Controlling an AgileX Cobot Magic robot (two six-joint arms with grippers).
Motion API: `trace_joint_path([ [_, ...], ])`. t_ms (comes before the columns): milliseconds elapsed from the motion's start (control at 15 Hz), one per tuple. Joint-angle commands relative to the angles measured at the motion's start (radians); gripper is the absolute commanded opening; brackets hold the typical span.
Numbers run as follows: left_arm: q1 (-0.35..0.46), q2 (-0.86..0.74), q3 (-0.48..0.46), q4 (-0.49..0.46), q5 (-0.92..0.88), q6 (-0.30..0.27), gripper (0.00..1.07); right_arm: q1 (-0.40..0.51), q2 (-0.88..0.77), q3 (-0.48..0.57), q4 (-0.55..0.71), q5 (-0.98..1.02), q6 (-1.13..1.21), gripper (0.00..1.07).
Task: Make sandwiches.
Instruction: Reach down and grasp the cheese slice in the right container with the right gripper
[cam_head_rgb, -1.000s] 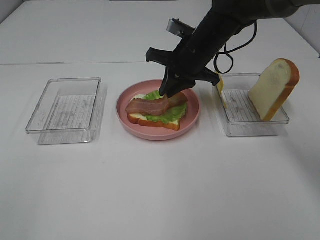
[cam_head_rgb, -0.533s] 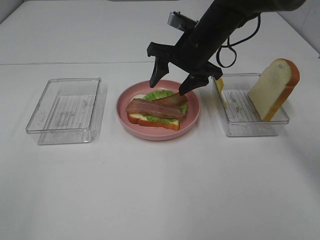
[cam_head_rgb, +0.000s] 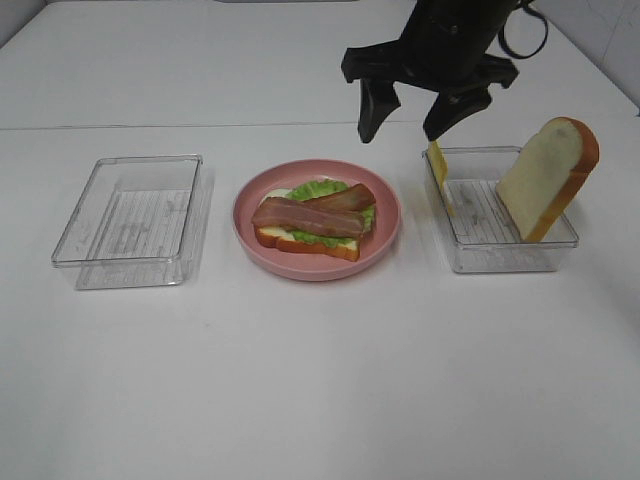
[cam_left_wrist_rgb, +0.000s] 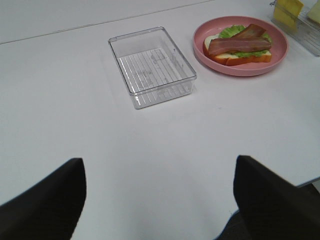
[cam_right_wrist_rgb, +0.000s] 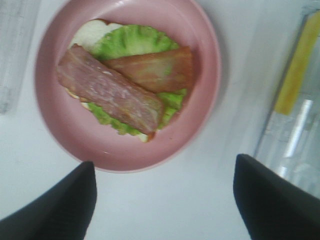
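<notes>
The part-built sandwich (cam_head_rgb: 313, 222) lies on the pink plate (cam_head_rgb: 385, 222): a white bread slice, green lettuce and two brown bacon strips crossing on top. It also shows in the left wrist view (cam_left_wrist_rgb: 239, 46) and the right wrist view (cam_right_wrist_rgb: 125, 85). My right gripper (cam_head_rgb: 402, 130) hangs open and empty above the plate's far right rim, its fingertips (cam_right_wrist_rgb: 50, 205) wide apart. A loose bread slice (cam_head_rgb: 550, 175) leans in the right clear tray (cam_head_rgb: 500, 258) beside a yellow cheese square (cam_head_rgb: 438, 165). My left gripper (cam_left_wrist_rgb: 157, 200) is open over bare table, far from the plate.
A clear tray (cam_head_rgb: 130, 220) with nothing in it sits left of the plate, also seen from the left wrist (cam_left_wrist_rgb: 150, 65). The white table stretches toward the front; a seam line runs across it behind the trays.
My right gripper opened and let go of the second bacon strip, which now rests on the stack. It then rose and drew back to the right, toward the right tray.
</notes>
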Motion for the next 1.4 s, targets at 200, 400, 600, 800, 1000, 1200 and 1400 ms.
trace_joint_path([
  [200,0.001,-0.008,0.007,-0.003,-0.01,0.001,0.77,-0.026,-0.018,-0.093,-0.147,0.105,0.024,0.72],
  [400,0.001,-0.008,0.007,-0.003,-0.01,0.001,0.77,-0.108,-0.015,-0.103,-0.082,0.088,0.026,0.72],
  [600,0.001,-0.008,0.007,-0.003,-0.01,0.001,0.77,-0.13,0.033,-0.103,-0.067,0.008,0.012,0.72],
  [800,0.001,-0.008,0.007,-0.003,-0.01,0.001,0.77,-0.13,0.094,-0.103,-0.071,-0.048,0.012,0.72],
  [1000,0.001,-0.008,0.007,-0.003,-0.01,0.001,0.77,-0.13,0.143,-0.103,-0.076,-0.112,0.012,0.69],
  [1200,0.001,-0.008,0.007,-0.003,-0.01,0.001,0.77,-0.13,0.19,-0.103,-0.102,-0.143,0.012,0.62],
  [1400,0.001,-0.008,0.007,-0.003,-0.01,0.001,0.77,-0.13,0.24,-0.103,-0.111,-0.168,0.014,0.58],
])
